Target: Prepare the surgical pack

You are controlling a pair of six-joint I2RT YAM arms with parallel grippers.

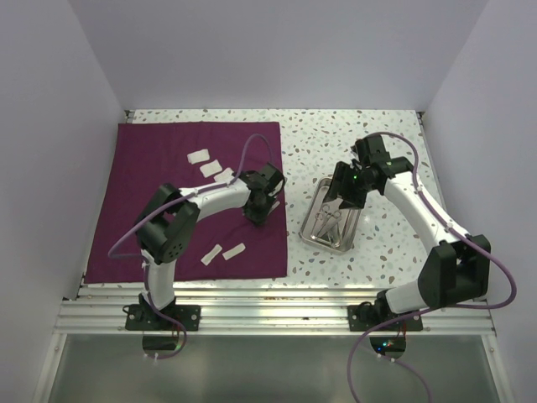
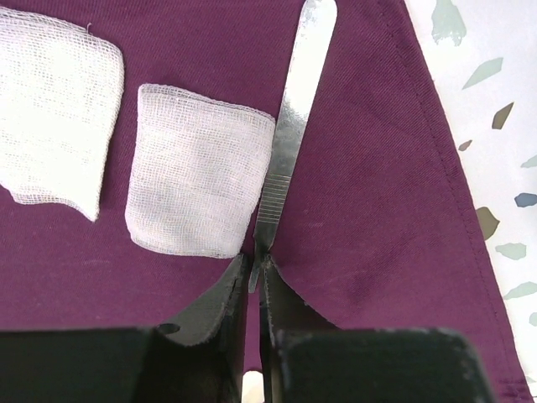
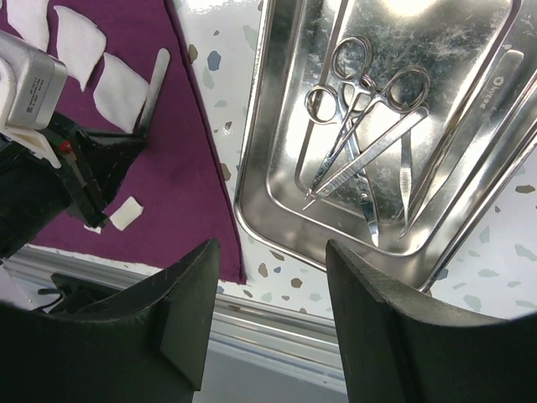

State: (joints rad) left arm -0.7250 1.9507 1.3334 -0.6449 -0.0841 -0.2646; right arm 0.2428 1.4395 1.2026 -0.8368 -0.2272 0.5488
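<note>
The maroon cloth lies spread flat on the left of the table. Several white gauze pads lie on it. My left gripper is low over the cloth's right part. In the left wrist view it is shut on the near tip of a flat metal instrument that lies on the cloth beside a gauze pad. The steel tray sits right of the cloth, holding scissors and tweezers. My right gripper is open and empty above the tray's back part.
The terrazzo tabletop lies bare around the tray. White walls close the left, back and right sides. A metal rail runs along the near edge by the arm bases. Two more gauze pads lie near the cloth's front edge.
</note>
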